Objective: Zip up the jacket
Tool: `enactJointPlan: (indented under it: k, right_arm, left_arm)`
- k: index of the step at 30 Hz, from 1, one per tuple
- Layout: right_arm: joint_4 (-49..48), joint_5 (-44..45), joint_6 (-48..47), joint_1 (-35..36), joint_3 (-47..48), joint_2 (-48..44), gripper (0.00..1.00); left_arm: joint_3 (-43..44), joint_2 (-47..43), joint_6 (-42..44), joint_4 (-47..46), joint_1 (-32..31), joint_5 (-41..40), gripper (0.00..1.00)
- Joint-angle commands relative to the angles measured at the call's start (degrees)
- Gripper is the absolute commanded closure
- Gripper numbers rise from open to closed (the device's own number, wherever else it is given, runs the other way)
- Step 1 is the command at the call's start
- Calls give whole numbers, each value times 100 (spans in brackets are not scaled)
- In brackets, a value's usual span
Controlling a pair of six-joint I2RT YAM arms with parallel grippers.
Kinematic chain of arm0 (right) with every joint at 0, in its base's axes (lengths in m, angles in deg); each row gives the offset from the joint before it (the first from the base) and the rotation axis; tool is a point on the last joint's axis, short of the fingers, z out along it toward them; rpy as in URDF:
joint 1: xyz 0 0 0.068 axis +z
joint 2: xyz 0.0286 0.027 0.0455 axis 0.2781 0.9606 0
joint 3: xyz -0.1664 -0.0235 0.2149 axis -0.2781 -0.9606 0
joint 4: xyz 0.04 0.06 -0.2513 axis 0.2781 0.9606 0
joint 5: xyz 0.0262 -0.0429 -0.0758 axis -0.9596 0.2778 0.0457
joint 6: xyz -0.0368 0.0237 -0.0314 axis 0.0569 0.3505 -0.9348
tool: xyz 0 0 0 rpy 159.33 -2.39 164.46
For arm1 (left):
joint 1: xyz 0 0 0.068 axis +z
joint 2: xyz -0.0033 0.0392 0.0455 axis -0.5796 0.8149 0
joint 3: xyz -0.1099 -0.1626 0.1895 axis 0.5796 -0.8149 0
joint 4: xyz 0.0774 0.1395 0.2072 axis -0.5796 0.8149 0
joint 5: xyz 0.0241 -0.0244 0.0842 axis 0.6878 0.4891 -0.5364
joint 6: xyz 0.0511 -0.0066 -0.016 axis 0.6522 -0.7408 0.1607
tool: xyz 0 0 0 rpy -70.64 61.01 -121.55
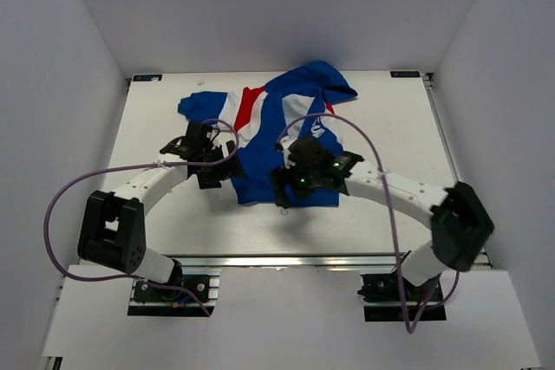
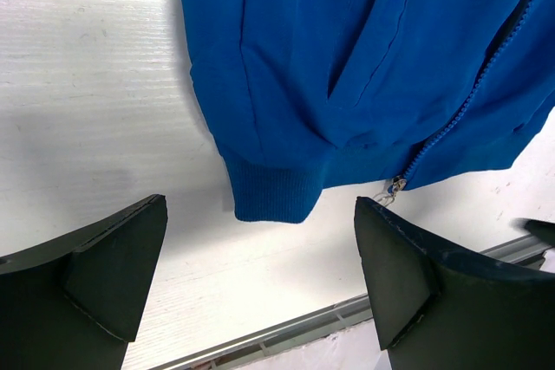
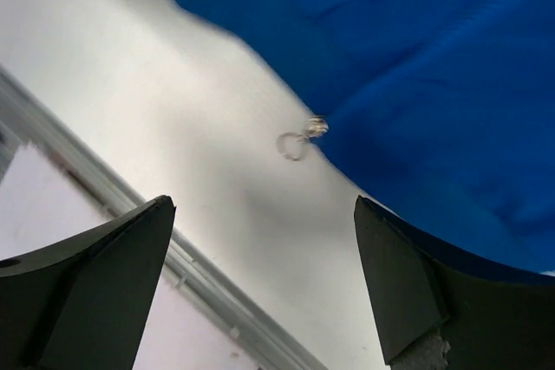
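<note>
Open and empty, the left gripper and right gripper flank the jacket hem mid-frame, seemingly to seize its zipper pull.

White tubes and black joint blocks form the left arm and right arm, trailing lilac cables; the left pincer and right pincer are black wedges.
</note>
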Motion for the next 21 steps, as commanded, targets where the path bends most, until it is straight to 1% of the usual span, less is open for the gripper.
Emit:
enactJointPlan:
  k: [1, 3, 4, 5, 6, 7, 9, 11, 14, 16, 21]
  right_arm:
    - [-676, 967, 326, -18, -287, -877, 11]
    - [-983, 1199, 484, -27, -726, -1246, 11]
    - [-1020, 1496, 807, -53, -841, -1283, 11]
    - [-994, 1516, 828, -79, -877, -1283, 11]
    - [-916, 1456, 741, -88, -807, -1170, 11]
    - [-593, 1516, 749, -88, -702, -1091, 11]
    - [-231, 1630, 968, -88, -395, -776, 13]
    - [78, 1754, 1275, -88, -271, -564, 17]
    - [236, 1666, 1600, -88, -148, -99, 22]
    - [263, 1640, 1741, -97, -69, 52, 27]
    - [140, 1437, 1909, -88, 1, 526, 30]
  left_arm:
    - [-8, -200, 68, -99, -23, 13, 2]
    - [18, -210, 68, -134, -23, 39, 2]
    - [35, -210, 77, -152, -23, 65, 2]
    - [70, -201, 77, -143, -23, 74, 2]
    - [97, -201, 86, -134, -23, 74, 2]
    - [106, -201, 86, -117, -23, 92, 2]
    - [106, -236, 86, -125, -23, 83, 2]
    - [97, -271, 77, -134, -23, 83, 2]
    - [71, -306, 86, -143, -23, 39, 2]
    - [36, -306, 112, -187, -23, 57, 2]
    - [80, -192, 183, -248, -32, 329, 2]
